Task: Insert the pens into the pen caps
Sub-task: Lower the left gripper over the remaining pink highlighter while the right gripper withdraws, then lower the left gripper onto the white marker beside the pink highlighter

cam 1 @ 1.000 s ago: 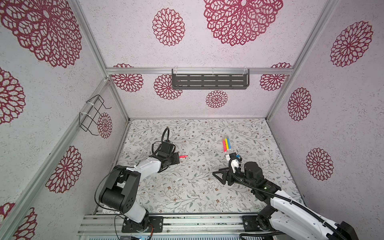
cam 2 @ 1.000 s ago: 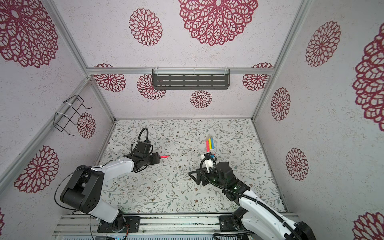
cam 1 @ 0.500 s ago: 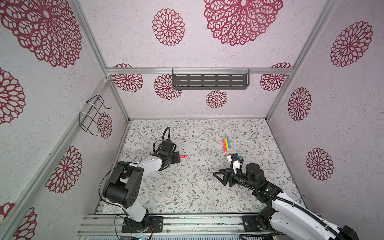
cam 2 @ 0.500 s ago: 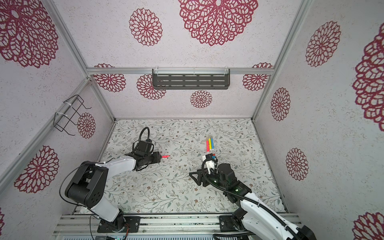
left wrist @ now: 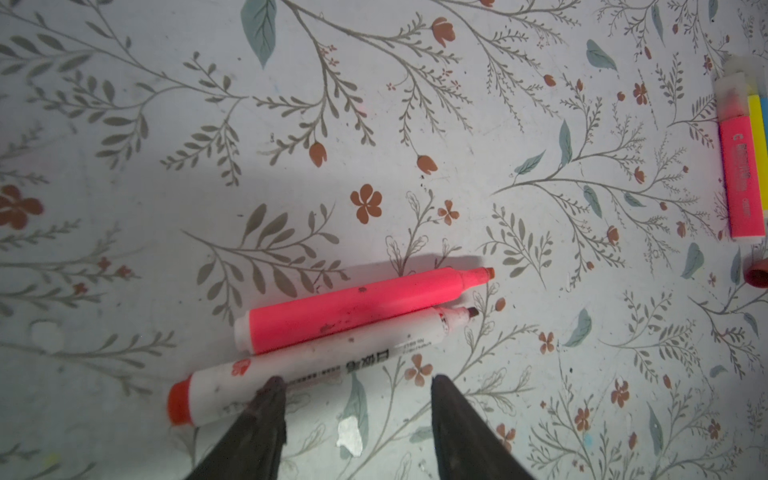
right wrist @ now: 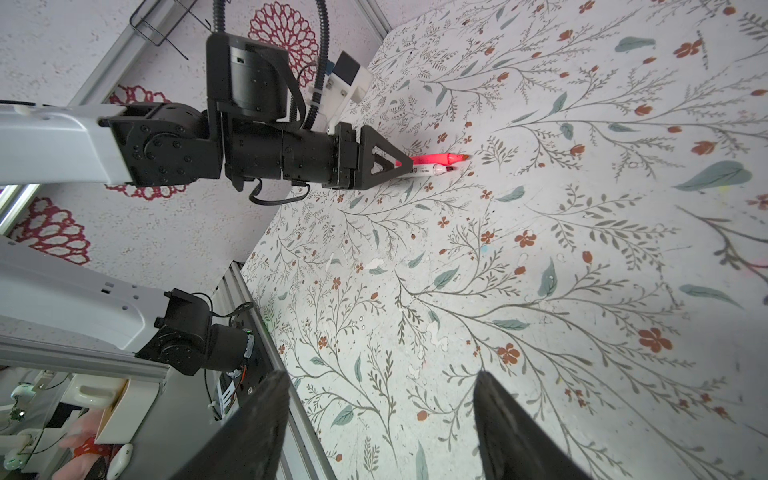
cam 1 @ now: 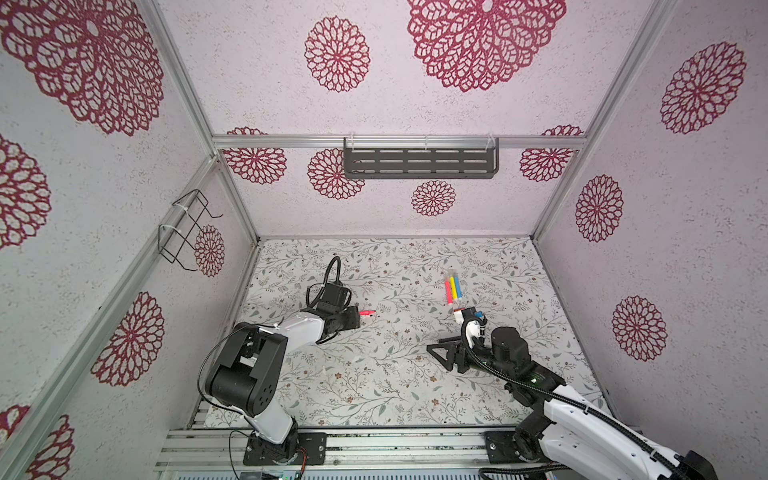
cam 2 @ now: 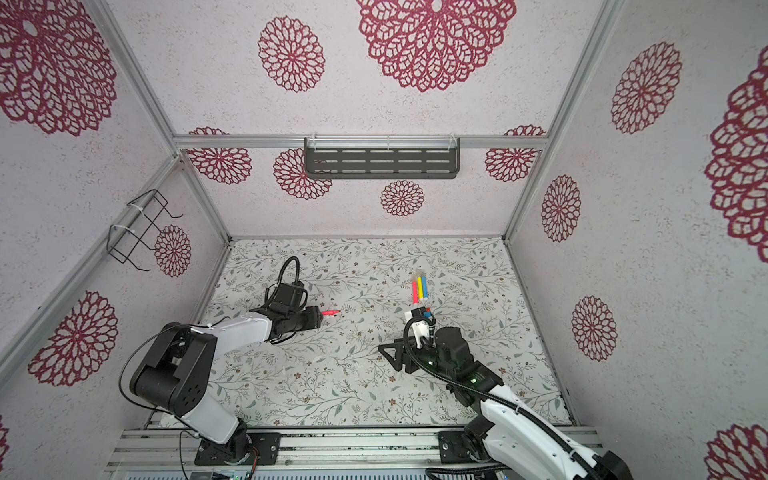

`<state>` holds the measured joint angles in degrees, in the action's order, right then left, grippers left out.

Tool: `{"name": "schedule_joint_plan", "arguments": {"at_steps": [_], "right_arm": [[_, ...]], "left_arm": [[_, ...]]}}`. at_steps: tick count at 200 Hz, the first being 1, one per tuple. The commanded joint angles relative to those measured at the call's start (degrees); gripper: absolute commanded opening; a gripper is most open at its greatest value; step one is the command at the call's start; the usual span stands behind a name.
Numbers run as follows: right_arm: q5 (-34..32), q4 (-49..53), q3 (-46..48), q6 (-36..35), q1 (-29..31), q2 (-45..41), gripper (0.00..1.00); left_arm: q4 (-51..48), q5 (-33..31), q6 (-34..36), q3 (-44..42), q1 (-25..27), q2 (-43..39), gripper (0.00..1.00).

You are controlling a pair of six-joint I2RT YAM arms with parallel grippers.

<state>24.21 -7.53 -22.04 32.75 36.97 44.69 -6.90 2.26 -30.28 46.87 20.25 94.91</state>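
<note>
left gripper (left wrist: 357, 388) jaws spread, nothing gripped, set over uncapped white marker (left wrist: 299, 370) | uncapped pink highlighter (left wrist: 353, 307) laid against it | right gripper (right wrist: 380, 376) jaws spread, empty | capped pens (cam 1: 452, 289) laid together near right gripper

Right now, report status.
Left gripper open over white pen, nothing held. Right gripper open, empty. Pink pen beside it, both uncapped, lying flat. Nothing in the way.

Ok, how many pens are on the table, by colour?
pink pens: 2 (uncapped, capped)
white pen, red end: 1
yellow pen: 1
blue pen: 1
total: 5
</note>
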Motion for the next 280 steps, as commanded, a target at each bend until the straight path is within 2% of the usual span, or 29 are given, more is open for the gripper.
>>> {"name": "schedule_joint_plan", "arguments": {"at_steps": [1,71,137,280], "right_arm": [[-0.9,-1.3,-0.4,0.9,0.4,-1.8,0.71],[-1.6,-2.5,0.2,1.3,0.4,-1.3,0.71],[-2.3,-2.1,0.2,1.5,0.5,-1.2,0.71],[-3.5,-1.0,0.5,1.8,0.5,-1.8,0.71]], "left_arm": [[-1.4,-0.2,0.2,0.0,0.1,-0.8,0.58],[-3.6,-2.6,1.9,1.9,0.0,-6.5,0.59],[-4.1,-3.1,3.1,5.8,-0.9,-1.7,0.59],[-2.4,-1.3,2.2,6.0,-1.9,3.0,0.59]]}}
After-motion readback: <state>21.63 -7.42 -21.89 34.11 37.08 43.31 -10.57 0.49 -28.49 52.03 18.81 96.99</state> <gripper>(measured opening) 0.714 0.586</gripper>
